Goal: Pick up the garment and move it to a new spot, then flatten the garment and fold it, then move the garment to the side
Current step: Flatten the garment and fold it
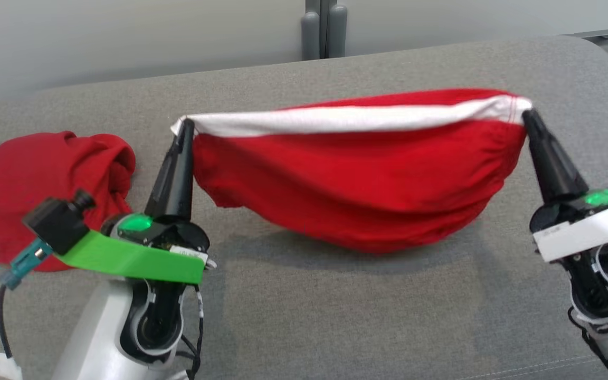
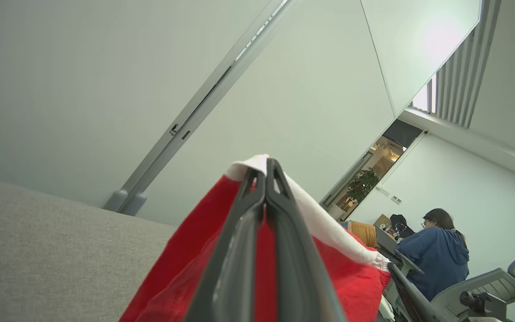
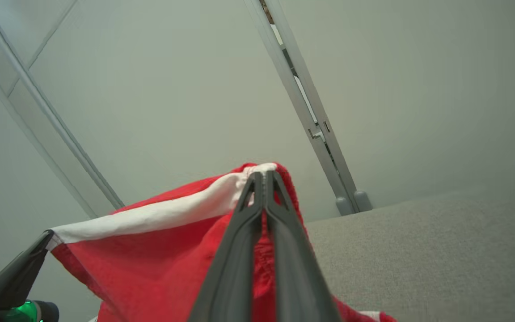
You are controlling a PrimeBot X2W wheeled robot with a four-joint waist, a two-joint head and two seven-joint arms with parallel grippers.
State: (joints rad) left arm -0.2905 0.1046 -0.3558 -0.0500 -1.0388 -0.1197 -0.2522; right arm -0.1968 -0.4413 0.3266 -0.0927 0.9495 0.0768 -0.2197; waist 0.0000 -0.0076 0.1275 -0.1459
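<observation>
Plainly the red garment (image 1: 357, 184) hangs in the air over the grey fabric-covered surface (image 1: 335, 316), strung by its white band (image 1: 357, 119) between the two arms. The left pincer (image 1: 186, 125) is clamped on one end of the band and the right pincer (image 1: 528, 115) on the other, each with its fingers pressed together on cloth. In both wrist views only the very corner of the band sits between the tips, so the main risk, as I judge it, is a slip: spreading the arms to flatten it could drag a corner free and drop that side.

The body sags in a deep belly; whether its lowest fold touches the surface I cannot tell. Lowered like this, it would probably bunch. A second red heap (image 1: 35, 174) lies just beside the left arm and could be snagged by a sideways sweep.
</observation>
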